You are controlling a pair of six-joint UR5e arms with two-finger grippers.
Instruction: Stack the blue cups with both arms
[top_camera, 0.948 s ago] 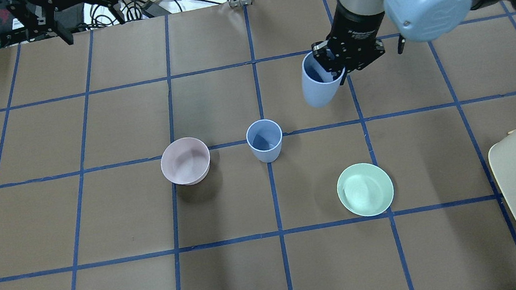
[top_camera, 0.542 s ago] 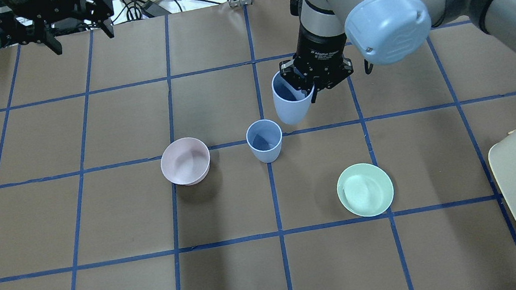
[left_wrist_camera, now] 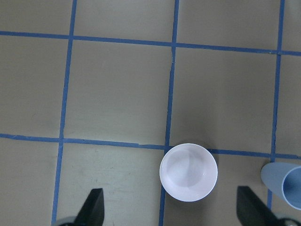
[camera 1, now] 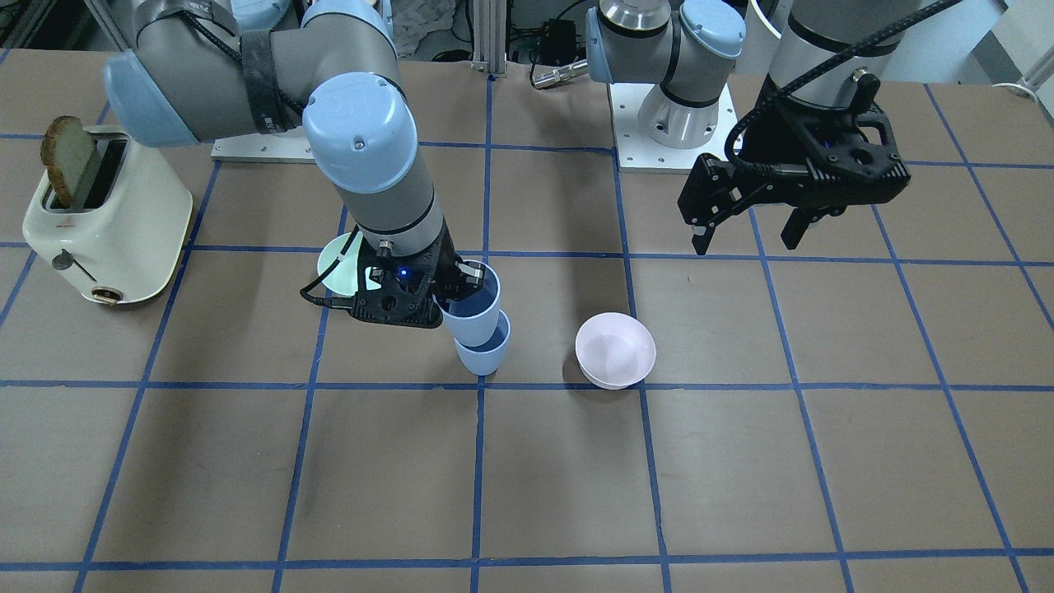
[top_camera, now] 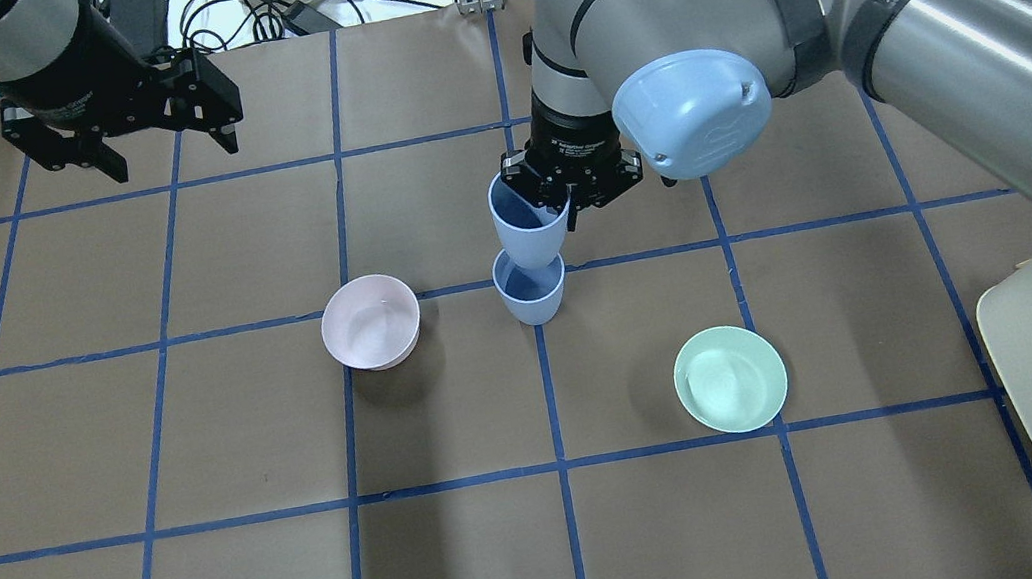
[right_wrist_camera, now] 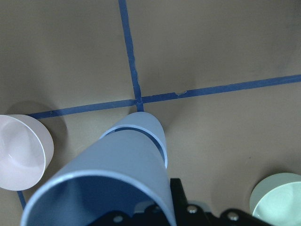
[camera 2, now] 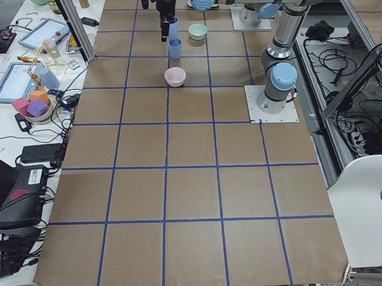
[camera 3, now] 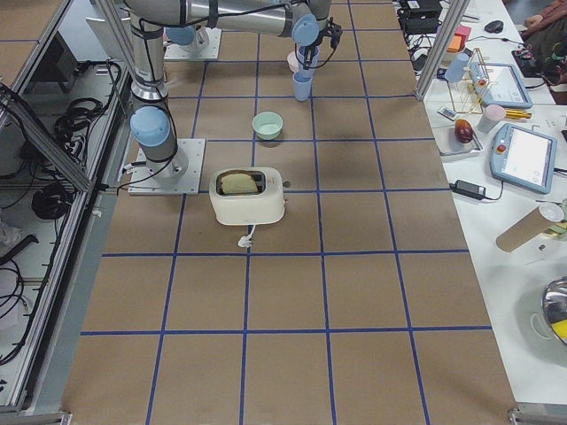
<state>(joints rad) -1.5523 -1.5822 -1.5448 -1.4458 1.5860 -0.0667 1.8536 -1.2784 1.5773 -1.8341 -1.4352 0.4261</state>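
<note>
The right arm [top_camera: 948, 57] reaches in over the middle of the counter [top_camera: 473, 558], and its jaws are clenched on the rim of one blue cup [top_camera: 523, 233], one finger inside the mouth and one outside the wall. That cup hangs tilted, mouth up, with its base at the mouth of the second cup [top_camera: 533, 299], which stands upright on a crossing of the blue tape lines. From the front view the base seems to dip just inside the lower rim, though how deep it sits cannot be told. The left arm [top_camera: 27, 45] hangs high above the middle of the counter, well apart from the cups, its jaws spread wide and holding nothing. A pink bowl [top_camera: 370, 321] sits near the standing cup on the robot's left, and a green bowl [top_camera: 729, 378] lies to the right and nearer the robot. A cream toaster [camera 1: 107, 218] with a slice of bread [camera 1: 67, 161] in its slot stands to the right of the green bowl.
</note>
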